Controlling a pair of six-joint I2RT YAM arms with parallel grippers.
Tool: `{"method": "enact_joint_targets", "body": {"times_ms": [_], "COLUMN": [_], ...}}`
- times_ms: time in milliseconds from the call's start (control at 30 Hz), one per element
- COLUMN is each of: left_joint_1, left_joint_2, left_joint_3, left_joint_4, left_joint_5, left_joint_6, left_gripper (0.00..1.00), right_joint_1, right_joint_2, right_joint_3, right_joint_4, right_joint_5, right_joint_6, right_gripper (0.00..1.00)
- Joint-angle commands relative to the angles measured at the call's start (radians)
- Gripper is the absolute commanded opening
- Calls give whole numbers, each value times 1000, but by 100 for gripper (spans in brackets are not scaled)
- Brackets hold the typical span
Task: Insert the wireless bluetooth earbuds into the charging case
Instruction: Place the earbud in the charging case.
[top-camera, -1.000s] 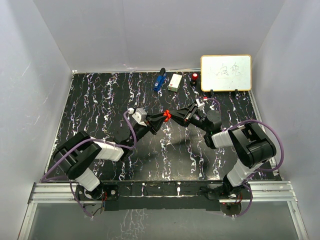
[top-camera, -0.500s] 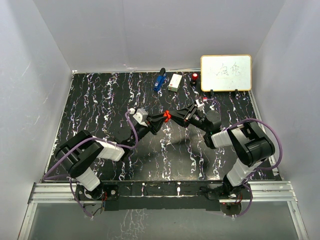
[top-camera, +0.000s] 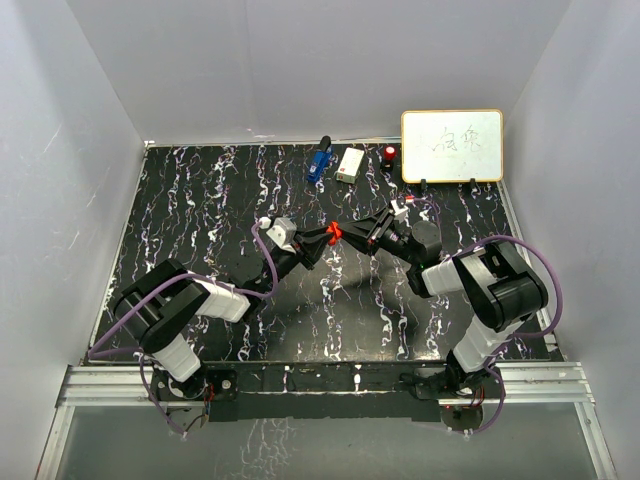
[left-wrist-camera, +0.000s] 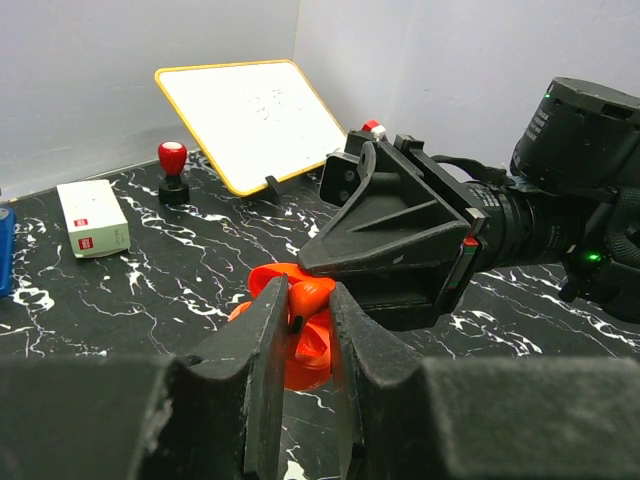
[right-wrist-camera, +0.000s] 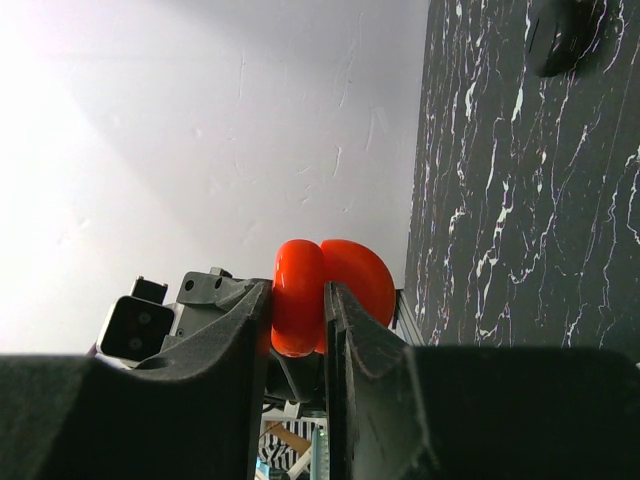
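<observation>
Case (right-wrist-camera: 300, 290) glossy red plastic; table (top-camera: 200, 200) marbled, smooth.

1. You'll find the charging case (right-wrist-camera: 352, 272) held aloft: red, round, hinged open (two rounded halves show), pinched between the right gripper (right-wrist-camera: 298, 292) fingers
2. One small red-and-black earbud (left-wrist-camera: 308, 294) sits clamped in your left gripper (left-wrist-camera: 306, 305), right at the case's open mouth
</observation>
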Motion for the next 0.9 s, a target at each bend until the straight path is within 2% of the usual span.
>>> {"method": "enact_joint_targets", "body": {"times_ms": [0, 867], "left_joint_1": [-3, -3], "left_joint_2": [0, -13], "left_joint_3": [2, 9], "left_joint_4": [143, 200], "left_joint_5": [-11, 1], "left_joint_6": [17, 3], "left_gripper": [0, 0], "right_joint_1": [-5, -4], "right_joint_2": [-2, 6], "right_joint_3": [-6, -9], "right_joint_4": [98, 113], "right_joint_5": [1, 1], "right_joint_6": [15, 24], "right_gripper": [2, 2]}}
